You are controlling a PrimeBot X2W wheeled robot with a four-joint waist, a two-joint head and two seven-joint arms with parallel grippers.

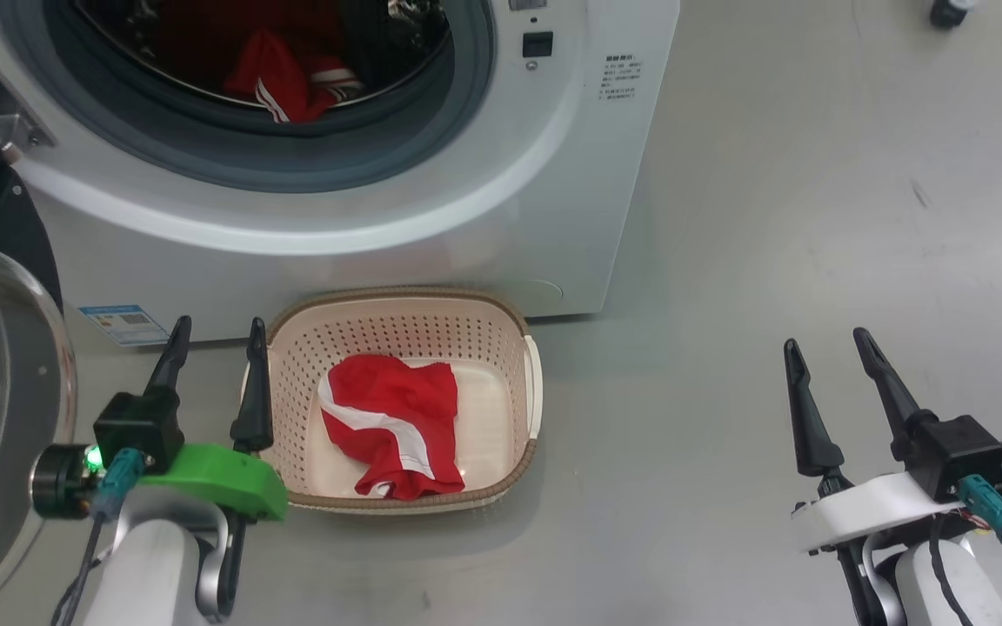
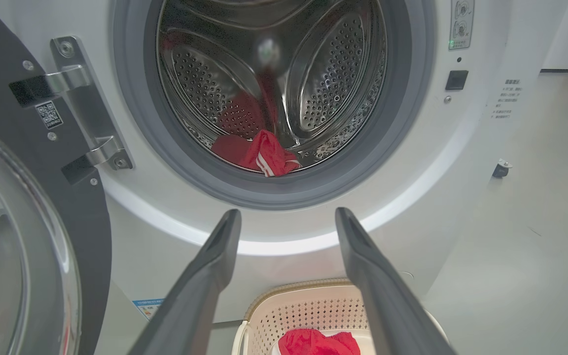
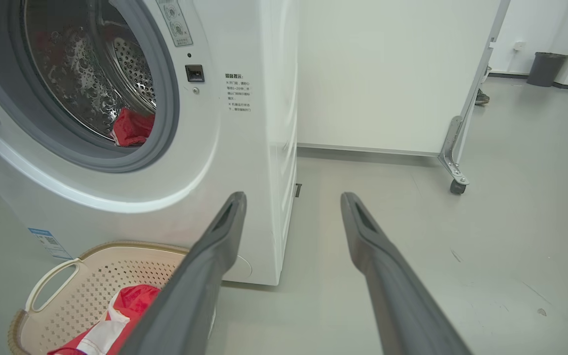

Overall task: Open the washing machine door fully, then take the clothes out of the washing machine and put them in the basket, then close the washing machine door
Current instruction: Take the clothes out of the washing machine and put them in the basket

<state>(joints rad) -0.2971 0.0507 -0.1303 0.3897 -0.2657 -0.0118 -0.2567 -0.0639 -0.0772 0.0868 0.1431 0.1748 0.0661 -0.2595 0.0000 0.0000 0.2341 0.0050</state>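
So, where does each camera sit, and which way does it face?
Head view: on the head, looking down at the basket before the washing machine; left gripper and right gripper show, both open.
Left wrist view: on that wrist, facing the drum squarely; own fingers.
Right wrist view: on that wrist, facing the machine's corner and floor; own fingers.
Shared: all show the clothes.

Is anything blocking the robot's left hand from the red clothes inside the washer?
Nothing visible does. The washing machine door hangs open off to one side, and the open left gripper points straight at the red clothes lying in the drum.
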